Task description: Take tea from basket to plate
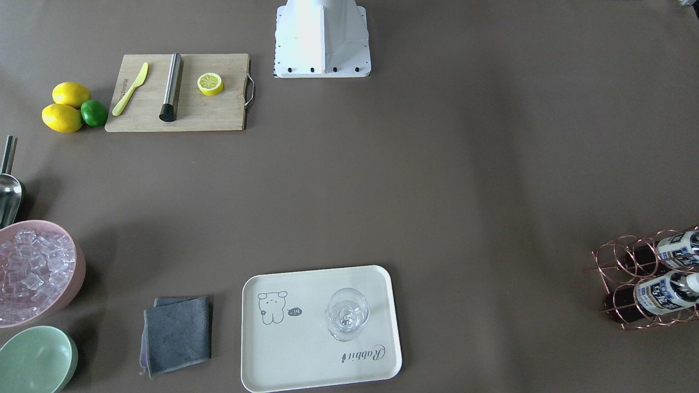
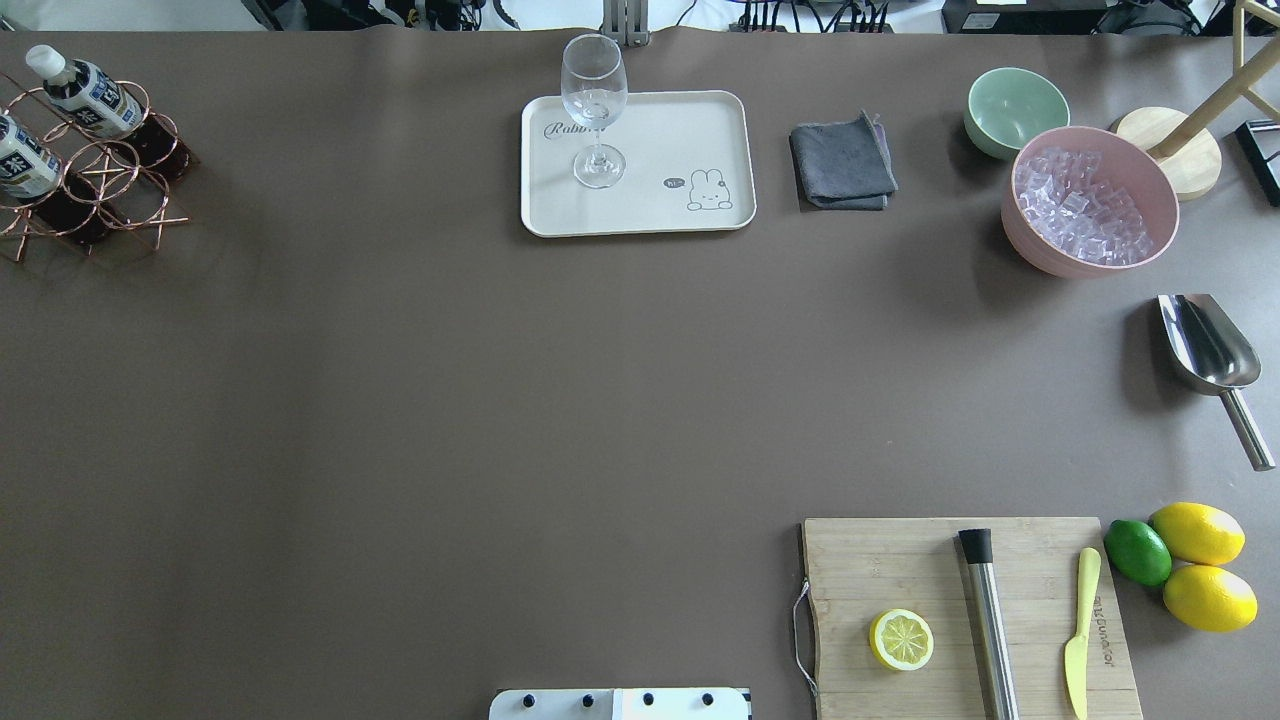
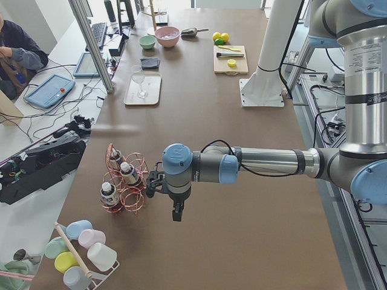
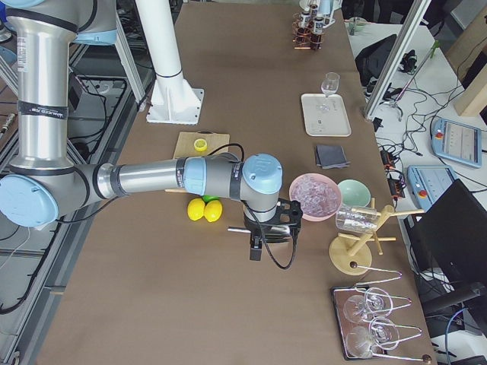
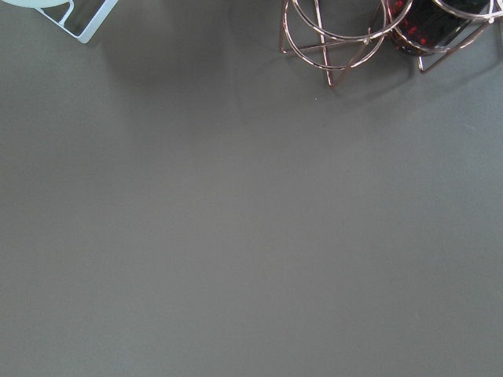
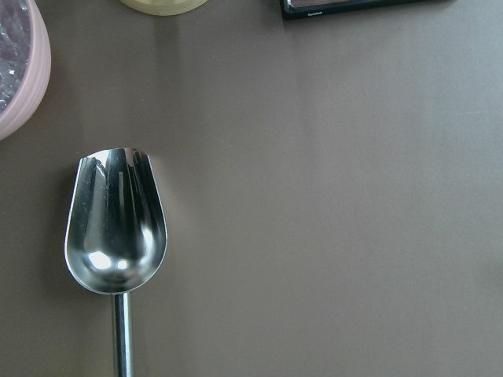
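Plainly, nothing carried across yet. Found the tea, small plastic bottles of dark liquid with white caps and blue-printed white labels (image 2: 85, 85), resting in the copper wire rack of round ring cells (image 2: 110, 195) at the far left corner of the brown bench (image 2: 400, 400). Counted three bottles in the left side view, only two in the overhead. Stood upright in the rings, long axis vertical, caps pointing straight up, dark bases down.

Saw the cream rectangular tray with rounded corners and a cartoon drawing (image 2: 690, 130) well apart from the rack along the same far edge, bearing only a clear stemmed glass (image 2: 594, 110).

Made out the left claw (image 3: 176, 214) hanging just beside the rack, on the robot's side of it, over bare bench. Made out the right claw (image 4: 256, 252) at the opposite end, above a steel scoop (image 6: 116, 228) near a pink bowl (image 4: 314, 194) of ice. Could not tell of either claw whether spread or pressed together.

Judged the left arm far the nearer. Judged, too, that any grasp would need to draw the upright bottle straight up out of its ring, cap end first.
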Robot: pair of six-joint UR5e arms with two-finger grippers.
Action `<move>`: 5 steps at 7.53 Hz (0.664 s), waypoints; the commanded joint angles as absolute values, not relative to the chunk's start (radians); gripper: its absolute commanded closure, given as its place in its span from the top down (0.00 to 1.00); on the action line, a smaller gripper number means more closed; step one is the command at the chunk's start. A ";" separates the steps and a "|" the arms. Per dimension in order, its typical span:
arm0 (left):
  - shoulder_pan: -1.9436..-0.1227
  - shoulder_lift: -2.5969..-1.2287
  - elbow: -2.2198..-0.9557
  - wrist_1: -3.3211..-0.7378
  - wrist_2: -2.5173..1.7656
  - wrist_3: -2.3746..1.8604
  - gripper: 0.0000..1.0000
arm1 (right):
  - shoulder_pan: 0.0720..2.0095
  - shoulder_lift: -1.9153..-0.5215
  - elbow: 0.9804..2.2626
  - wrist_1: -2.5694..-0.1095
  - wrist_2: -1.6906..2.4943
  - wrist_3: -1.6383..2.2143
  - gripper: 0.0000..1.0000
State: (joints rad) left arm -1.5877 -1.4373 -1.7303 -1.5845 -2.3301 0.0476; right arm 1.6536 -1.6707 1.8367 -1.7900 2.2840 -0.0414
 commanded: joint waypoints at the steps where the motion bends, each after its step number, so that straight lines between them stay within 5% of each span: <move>1: -1.588 -1.437 -1.730 -1.585 -2.330 0.048 0.98 | 1.660 -1.672 1.839 -1.790 2.284 -0.041 1.00; 5: -1.588 -1.437 -1.736 -1.592 -2.332 0.051 0.98 | 1.678 -1.671 1.836 -1.786 2.284 -0.041 1.00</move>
State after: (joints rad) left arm -1.5877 -1.4373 -1.7370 -1.5897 -2.3313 0.0491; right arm 1.6764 -1.6710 1.8364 -1.7882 2.2841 -0.0414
